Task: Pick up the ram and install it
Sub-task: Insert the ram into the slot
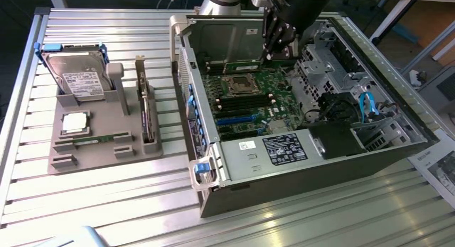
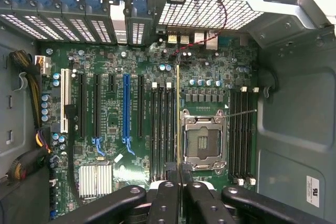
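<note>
A table (image 1: 106,204) of ribbed silver metal slats carries everything. Toward the exterior view's left, a grey moulded parts holder (image 1: 106,151) sits flat on it. Near it, toward the exterior view's right, an open dark computer case (image 1: 284,188) lies on its side, with a printed sheet (image 1: 442,170) just beyond it.

The case (image 1: 284,194) lay open on top, leaving the board (image 1: 249,100) reachable from above. The gripper (image 2: 179,170), clamped on the ram (image 2: 178,108), hung over the gap between 1 slot bank (image 2: 163,129) and the socket (image 2: 202,140). At the exterior view's right, the drive cage (image 1: 323,60) and cables (image 1: 366,106) crowded in; the far wall (image 1: 220,39) stood close.
</note>
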You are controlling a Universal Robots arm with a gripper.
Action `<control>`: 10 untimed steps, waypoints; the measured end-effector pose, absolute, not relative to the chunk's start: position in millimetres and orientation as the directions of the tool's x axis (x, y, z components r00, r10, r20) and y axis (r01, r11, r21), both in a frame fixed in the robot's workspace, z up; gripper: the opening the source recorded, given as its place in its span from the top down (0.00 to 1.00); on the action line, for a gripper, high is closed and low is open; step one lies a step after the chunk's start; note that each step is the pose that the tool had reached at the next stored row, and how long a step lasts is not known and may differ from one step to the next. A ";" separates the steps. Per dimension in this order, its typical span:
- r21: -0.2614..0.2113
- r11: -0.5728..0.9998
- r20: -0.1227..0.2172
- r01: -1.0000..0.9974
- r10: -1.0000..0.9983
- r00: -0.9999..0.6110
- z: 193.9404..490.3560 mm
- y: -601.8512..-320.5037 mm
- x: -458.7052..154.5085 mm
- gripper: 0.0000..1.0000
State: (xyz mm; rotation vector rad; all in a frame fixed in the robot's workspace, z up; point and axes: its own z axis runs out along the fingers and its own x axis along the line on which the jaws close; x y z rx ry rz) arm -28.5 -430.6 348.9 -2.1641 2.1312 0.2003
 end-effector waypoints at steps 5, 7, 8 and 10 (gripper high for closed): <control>0.023 -0.017 -0.162 -1.000 -0.987 0.013 348.7 -430.6 -27.4 0.88; 0.023 -0.016 -0.162 -1.000 -0.987 0.012 348.7 -430.6 -22.9 0.88; 0.023 -0.016 -0.162 -1.000 -0.987 0.012 348.7 -430.6 -20.4 0.88; 0.023 -0.010 -0.162 -1.000 -0.987 0.006 348.7 -430.6 -15.2 0.88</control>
